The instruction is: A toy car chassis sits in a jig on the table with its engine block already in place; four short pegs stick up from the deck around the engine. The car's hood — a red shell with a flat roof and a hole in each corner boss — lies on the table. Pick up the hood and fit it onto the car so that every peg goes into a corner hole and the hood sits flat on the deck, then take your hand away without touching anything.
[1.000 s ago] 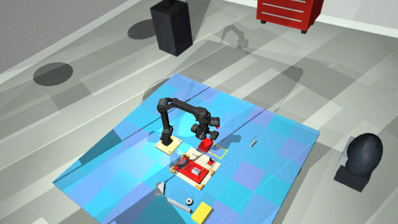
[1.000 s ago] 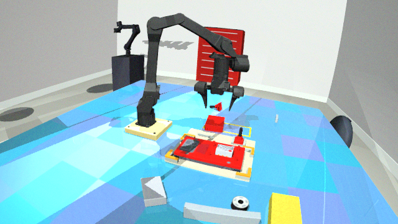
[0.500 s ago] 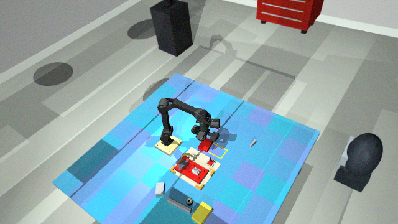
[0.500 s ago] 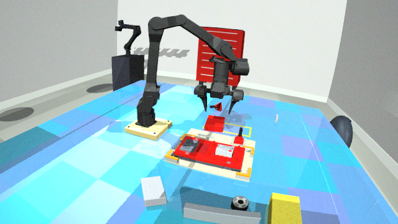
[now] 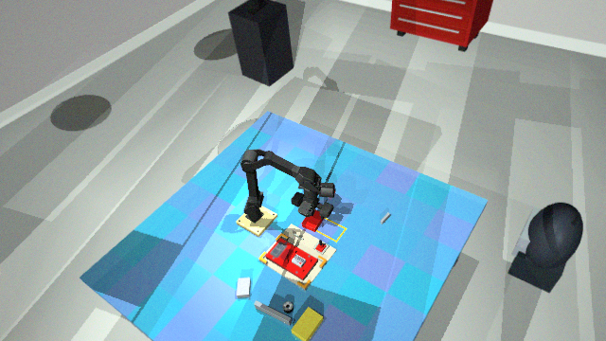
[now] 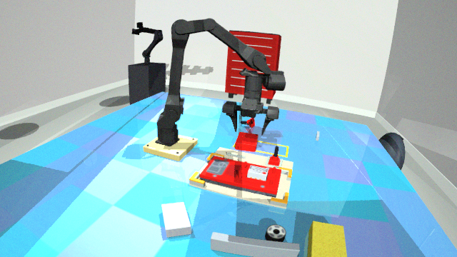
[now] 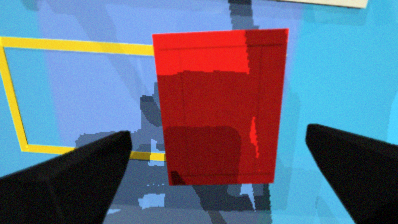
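The red hood (image 5: 311, 222) (image 6: 246, 141) (image 7: 220, 105) lies flat on the blue table, partly inside a yellow marked rectangle (image 5: 338, 227) (image 6: 282, 150) (image 7: 12, 95). My gripper (image 5: 314, 209) (image 6: 249, 131) (image 7: 217, 135) is wide open and empty, pointing straight down a short way above the hood, with one finger on each side of it. The red chassis (image 5: 290, 258) (image 6: 235, 175) sits in its cream jig (image 5: 328, 254) (image 6: 288, 178) just in front of the hood, with the pale engine block (image 5: 298, 260) (image 6: 258, 172) on its deck. The pegs are too small to make out.
A small red lever (image 5: 322, 246) (image 6: 275, 157) stands at the jig's far corner. In front of the jig lie a white block (image 5: 242, 287) (image 6: 176, 218), a grey bar (image 5: 273, 313) (image 6: 253, 246), a black wheel (image 5: 288, 306) (image 6: 275, 233) and a yellow block (image 5: 307, 323) (image 6: 326, 239). A small grey piece (image 5: 385, 217) (image 6: 317, 135) lies to the right.
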